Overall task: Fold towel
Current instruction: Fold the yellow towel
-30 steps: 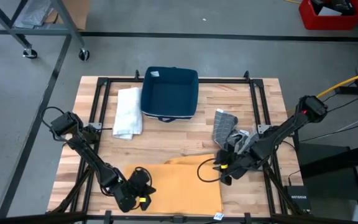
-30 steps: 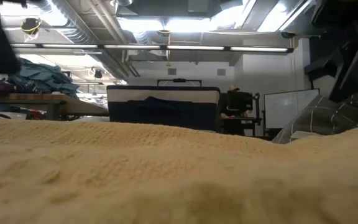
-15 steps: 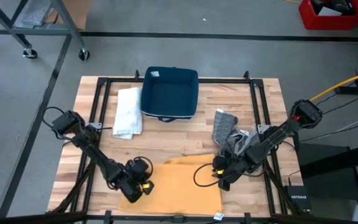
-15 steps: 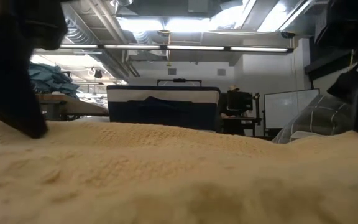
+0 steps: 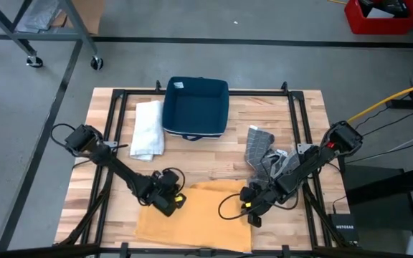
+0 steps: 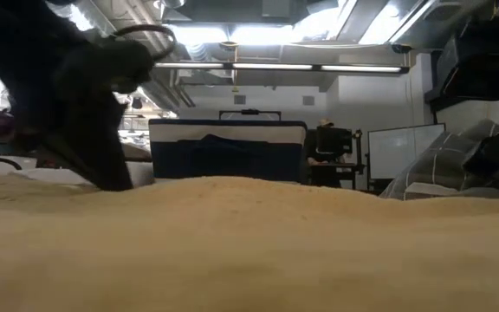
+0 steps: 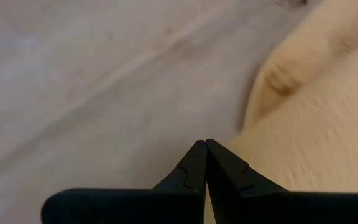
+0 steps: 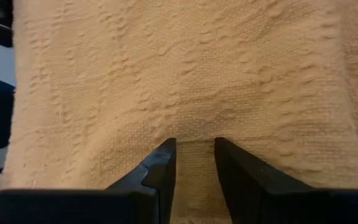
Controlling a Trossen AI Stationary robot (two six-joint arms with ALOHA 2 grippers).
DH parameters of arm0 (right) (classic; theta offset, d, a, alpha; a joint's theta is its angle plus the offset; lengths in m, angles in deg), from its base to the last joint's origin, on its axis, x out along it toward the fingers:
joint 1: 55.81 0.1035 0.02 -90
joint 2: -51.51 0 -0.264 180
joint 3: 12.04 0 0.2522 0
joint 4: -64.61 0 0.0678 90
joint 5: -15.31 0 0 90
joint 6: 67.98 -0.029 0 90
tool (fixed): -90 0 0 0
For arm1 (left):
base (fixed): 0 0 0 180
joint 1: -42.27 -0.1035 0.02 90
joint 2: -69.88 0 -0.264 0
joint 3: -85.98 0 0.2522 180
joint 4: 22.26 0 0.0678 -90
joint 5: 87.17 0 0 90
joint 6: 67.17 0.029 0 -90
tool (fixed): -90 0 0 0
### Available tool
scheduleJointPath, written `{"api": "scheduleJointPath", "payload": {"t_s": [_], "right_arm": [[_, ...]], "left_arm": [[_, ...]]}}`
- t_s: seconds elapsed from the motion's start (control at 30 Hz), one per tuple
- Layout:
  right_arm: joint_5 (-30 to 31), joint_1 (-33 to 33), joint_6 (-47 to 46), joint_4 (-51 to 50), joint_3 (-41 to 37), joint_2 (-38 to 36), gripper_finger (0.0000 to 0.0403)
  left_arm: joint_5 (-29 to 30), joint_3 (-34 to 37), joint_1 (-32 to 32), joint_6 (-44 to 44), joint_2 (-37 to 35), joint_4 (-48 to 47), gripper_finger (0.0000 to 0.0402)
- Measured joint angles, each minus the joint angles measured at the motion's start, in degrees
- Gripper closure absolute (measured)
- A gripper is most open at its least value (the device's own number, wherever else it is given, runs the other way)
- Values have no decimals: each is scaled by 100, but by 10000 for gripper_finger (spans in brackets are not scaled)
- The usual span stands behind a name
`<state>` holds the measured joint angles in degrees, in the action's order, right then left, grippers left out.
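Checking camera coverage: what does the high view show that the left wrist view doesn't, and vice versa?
Only the high view: the whole table, the navy bin, a white towel, a grey checked cloth, the right gripper at the yellow towel's right edge, and the left gripper placed at its left edge.

Only the left wrist view: the left gripper's fingers pressed together, and a rolled fold along the towel's edge beside bare wood.

Both: the yellow towel, the wooden tabletop, the left gripper.
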<state>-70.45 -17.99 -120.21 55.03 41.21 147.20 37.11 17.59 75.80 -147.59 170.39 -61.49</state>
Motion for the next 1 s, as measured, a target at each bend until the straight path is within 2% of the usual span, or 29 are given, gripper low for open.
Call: {"api": "scheduleJointPath", "payload": {"t_s": [0.23, 0.37, 0.5, 0.6, 0.73, 0.83, 1.0], "right_arm": [[-34, -2, -27, 420, -7, 45, 288], [114, -35, -25, 481, -7, 45, 288], [49, -182, -25, 489, -7, 41, 288], [-65, -336, 46, 472, -7, -19, 288], [-89, -587, 304, 503, -7, -106, 288], [-74, -796, 331, 502, -7, -121, 288], [68, -1085, 474, 271, -7, -121, 288]], "left_arm": [[14, 0, -642, 833, 0, 15, 401], [328, -24, -982, 1071, -34, 123, 401], [263, -227, -1038, 1724, -326, 127, 401], [-301, -414, -879, 2225, -647, 147, 401], [-1132, -602, -462, 2403, -906, 282, 401], [-1329, -631, 20, 1936, -896, 259, 401], [-1317, -590, 748, 901, -656, 211, 401]]}}
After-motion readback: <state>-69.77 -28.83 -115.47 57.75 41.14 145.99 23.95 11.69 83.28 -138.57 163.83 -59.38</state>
